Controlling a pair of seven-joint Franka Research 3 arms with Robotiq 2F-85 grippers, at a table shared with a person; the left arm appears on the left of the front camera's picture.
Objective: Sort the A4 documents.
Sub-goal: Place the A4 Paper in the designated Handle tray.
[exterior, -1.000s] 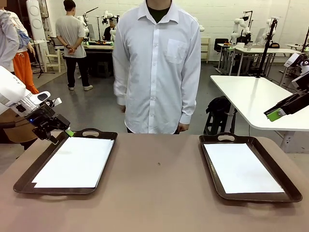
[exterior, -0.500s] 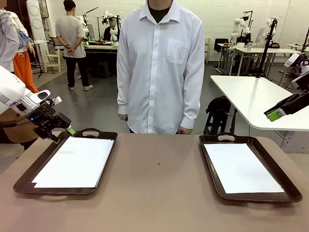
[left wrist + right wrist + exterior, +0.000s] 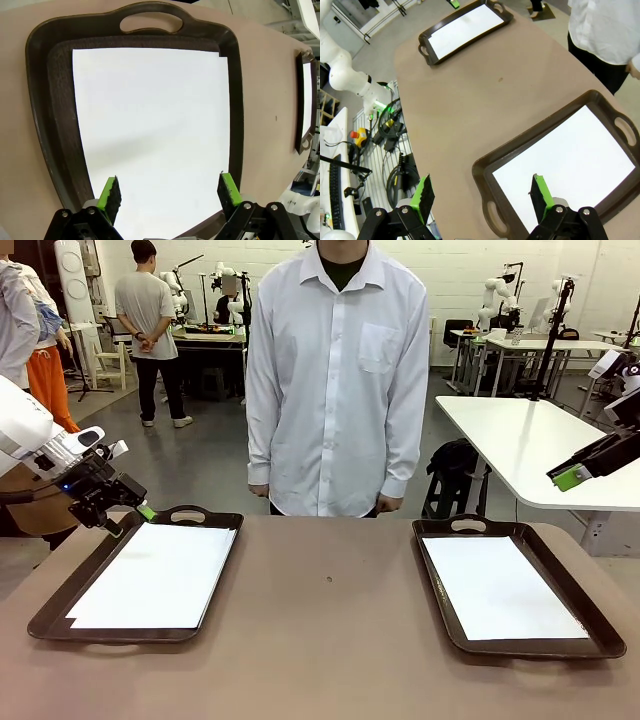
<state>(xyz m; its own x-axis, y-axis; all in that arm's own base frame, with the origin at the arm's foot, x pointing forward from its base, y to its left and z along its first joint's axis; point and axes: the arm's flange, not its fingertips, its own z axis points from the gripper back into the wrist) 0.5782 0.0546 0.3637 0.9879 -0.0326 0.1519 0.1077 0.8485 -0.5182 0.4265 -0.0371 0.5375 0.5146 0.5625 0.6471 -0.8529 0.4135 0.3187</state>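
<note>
In the two trays (image 3: pixel 40 618): A4 documents (image 3: pixel 150 575), lying flat.
Handling: thin, light, limp (likely slippery); best pinched at an edge.
Left gripper (image 3: pixel 169 191): open, above the stack.
Right gripper (image 3: pixel 480 196): open, empty.

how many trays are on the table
2. One dark brown tray at the robot's left, one tray at its right, each holding white A4 paper.
</note>
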